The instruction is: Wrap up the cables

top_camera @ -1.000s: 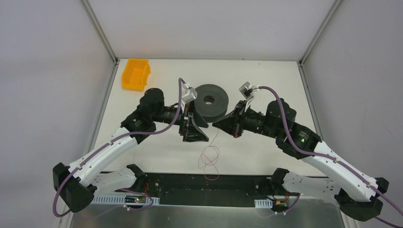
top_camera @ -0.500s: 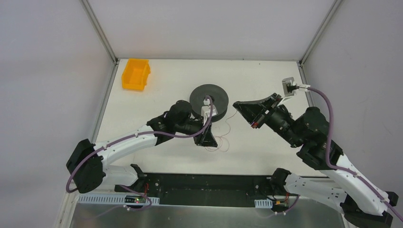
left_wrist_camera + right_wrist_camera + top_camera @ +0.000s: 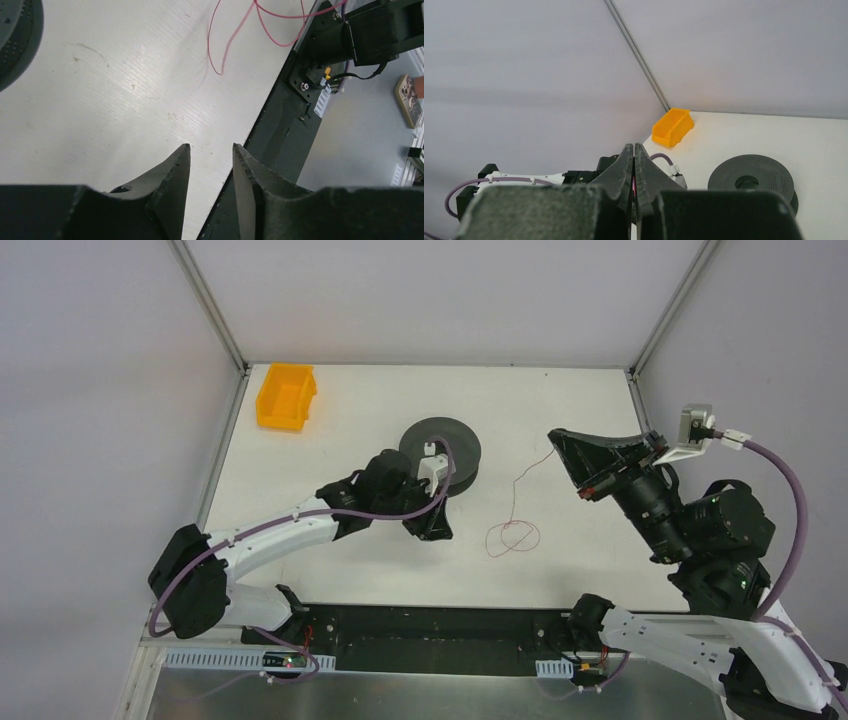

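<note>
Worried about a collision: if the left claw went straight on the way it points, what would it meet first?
Probably the bare table near its front edge: the open left claw angles down at it with nothing between. The red wire lies farther on, aside; depth is unclear.

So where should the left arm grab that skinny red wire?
Probably the straight stretch of the red wire rising from its loop toward the right fingers, which pinch its end. That part looks lifted off the table, so the open left fingers could straddle it from the spool side; the loop lies flat.
</note>
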Robot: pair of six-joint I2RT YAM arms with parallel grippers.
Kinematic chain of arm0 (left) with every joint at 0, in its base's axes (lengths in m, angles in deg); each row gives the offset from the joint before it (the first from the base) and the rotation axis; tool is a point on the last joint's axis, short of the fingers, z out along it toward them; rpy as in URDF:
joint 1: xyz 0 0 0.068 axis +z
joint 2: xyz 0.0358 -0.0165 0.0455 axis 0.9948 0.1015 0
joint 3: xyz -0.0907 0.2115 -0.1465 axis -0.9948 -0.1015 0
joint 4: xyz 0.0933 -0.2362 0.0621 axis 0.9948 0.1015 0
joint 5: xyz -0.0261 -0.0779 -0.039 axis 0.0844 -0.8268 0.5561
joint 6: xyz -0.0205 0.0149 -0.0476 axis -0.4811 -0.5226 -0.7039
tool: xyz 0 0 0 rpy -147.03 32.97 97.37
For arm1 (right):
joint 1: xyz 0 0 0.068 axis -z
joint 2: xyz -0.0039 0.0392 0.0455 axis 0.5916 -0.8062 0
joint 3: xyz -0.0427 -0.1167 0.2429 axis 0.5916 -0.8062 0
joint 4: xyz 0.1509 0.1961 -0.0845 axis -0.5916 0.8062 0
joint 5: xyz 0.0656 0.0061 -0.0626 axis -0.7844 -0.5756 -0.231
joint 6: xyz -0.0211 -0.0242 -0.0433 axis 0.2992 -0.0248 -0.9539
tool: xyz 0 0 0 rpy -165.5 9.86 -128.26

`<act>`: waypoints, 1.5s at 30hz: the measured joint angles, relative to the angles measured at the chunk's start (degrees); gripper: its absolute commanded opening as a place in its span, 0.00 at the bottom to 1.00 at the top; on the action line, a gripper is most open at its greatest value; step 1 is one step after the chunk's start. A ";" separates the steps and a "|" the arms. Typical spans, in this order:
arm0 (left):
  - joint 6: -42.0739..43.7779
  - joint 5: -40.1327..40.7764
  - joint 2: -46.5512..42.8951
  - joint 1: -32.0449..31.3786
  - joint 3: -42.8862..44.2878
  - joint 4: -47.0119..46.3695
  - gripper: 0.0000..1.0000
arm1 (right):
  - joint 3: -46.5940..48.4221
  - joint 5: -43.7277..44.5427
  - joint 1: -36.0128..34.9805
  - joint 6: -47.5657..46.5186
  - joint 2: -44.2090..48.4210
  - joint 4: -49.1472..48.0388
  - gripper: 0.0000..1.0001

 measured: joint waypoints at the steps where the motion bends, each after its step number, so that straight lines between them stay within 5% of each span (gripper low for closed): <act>1: 0.09 0.66 -0.70 0.00 0.00 0.02 0.57 | 0.59 -0.87 0.00 -0.04 -0.04 0.76 0.00; 9: 3.10 1.79 -14.29 0.00 2.93 -0.57 0.84 | 2.43 -14.38 0.04 0.55 -4.17 10.69 0.00; 20: 3.89 -8.02 -12.44 -0.13 10.54 -3.85 0.77 | 2.27 -28.41 0.04 3.43 -14.14 13.35 0.00; 26: -1.31 -9.51 -9.92 -0.59 6.88 -8.90 0.57 | 1.70 -30.73 0.04 4.76 -17.94 11.39 0.00; 32: -3.28 -10.27 -10.67 -0.83 3.28 -11.76 0.71 | 1.36 -30.45 0.37 4.92 -19.96 10.47 0.00; 45: 4.15 1.25 -25.59 -0.85 0.70 -4.04 0.79 | 1.38 -30.93 0.31 5.68 -19.87 9.92 0.00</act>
